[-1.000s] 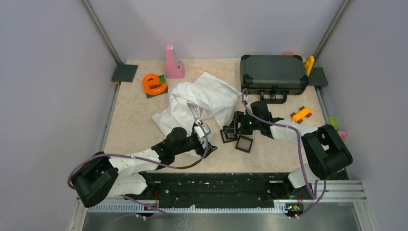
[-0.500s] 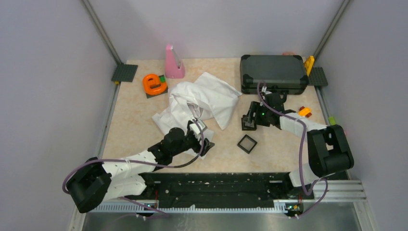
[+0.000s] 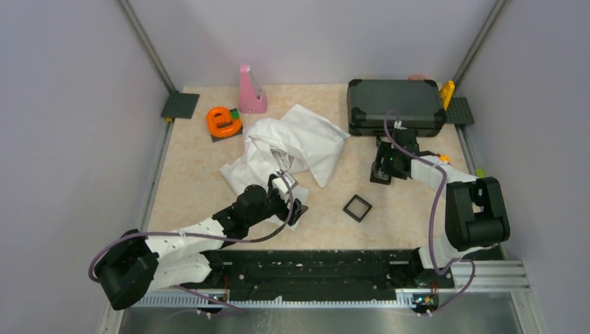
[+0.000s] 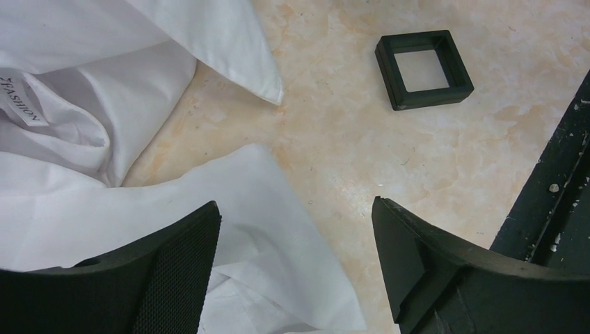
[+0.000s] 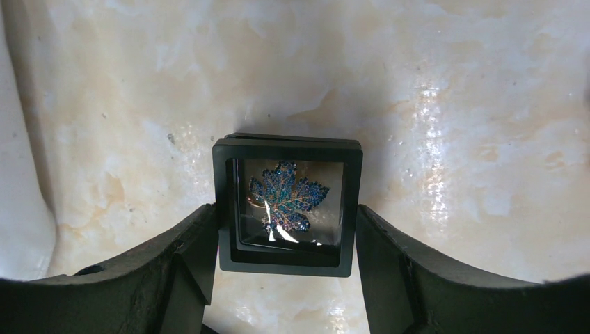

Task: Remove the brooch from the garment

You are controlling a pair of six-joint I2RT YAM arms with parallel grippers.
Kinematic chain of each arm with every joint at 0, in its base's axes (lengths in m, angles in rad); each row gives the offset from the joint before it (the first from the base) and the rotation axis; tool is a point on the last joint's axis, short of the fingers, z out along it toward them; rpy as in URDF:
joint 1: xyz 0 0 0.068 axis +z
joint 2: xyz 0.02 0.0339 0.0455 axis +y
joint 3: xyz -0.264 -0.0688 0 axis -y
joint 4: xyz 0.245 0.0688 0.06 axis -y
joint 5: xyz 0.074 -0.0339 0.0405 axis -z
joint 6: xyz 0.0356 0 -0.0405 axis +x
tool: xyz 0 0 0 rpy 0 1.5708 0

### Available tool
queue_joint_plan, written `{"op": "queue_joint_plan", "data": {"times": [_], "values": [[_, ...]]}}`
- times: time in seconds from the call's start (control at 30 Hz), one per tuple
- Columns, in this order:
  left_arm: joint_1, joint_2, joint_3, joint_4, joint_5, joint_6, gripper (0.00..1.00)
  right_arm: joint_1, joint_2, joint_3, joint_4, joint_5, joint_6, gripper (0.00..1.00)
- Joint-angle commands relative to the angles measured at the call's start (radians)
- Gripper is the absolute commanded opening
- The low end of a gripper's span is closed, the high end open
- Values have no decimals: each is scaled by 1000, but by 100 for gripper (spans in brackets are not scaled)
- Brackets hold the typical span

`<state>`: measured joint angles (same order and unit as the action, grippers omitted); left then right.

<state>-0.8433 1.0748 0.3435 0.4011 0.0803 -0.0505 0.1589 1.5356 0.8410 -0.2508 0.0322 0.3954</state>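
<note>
The left tool [image 3: 291, 198] hangs low over the near hem of the garment [image 3: 292, 142], a crumpled white shirt spread across the middle of the worktop [image 3: 186, 182]. Its wrist camera shows the jaws set wide apart with nothing between them. Cloth lies under the left finger [image 4: 174, 268] and bare marbled surface under the right one. That view also catches a sewn label [image 4: 15, 97] in the folds ahead and to the left of the tool, which the overhead camera does not resolve.

Ahead and to the right of the same tool, an empty black square frame [image 4: 424, 68] lies flat on the worktop, apart from the cloth. From above it sits between the two tools, nearer the arms' bases than either.

The right tool [image 3: 383, 169] is further right, just in front of a closed dark hard case [image 3: 395, 104] at the back. From above it only appears to hold something small and black. The right wrist camera settles it: the fingers [image 5: 188, 254] press on both sides of a black square display case [image 5: 286, 148], held over bare worktop. Inside, behind a clear window, sits the brooch [image 5: 286, 197], a maple leaf set with blue stones on a gold-toned stem. The brooch is well apart from the garment.
</note>
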Motion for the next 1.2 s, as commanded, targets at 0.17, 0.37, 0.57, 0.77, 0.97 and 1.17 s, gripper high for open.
{"op": "queue_joint_plan", "data": {"times": [0.17, 0.37, 0.57, 0.77, 0.97, 1.17], "values": [[9, -77, 25, 10, -127, -8, 86, -4, -121, 77, -64, 96, -19, 91], [100, -156, 28, -28, -279, -76, 92, -94, -335, -48, 41, 196, 25, 91], [459, -185, 41, -42, -257, -229, 99, -128, -582, -373, 421, 562, -1, 91], [610, -116, 82, -19, -474, -207, 99, -216, -560, -425, 482, 627, -18, 95], [743, -35, -12, 213, -523, -124, 99, -218, -509, -643, 940, 431, -131, 90], [805, 123, -96, 492, -486, -59, 94, -217, -439, -751, 1221, 326, -188, 88]]}}
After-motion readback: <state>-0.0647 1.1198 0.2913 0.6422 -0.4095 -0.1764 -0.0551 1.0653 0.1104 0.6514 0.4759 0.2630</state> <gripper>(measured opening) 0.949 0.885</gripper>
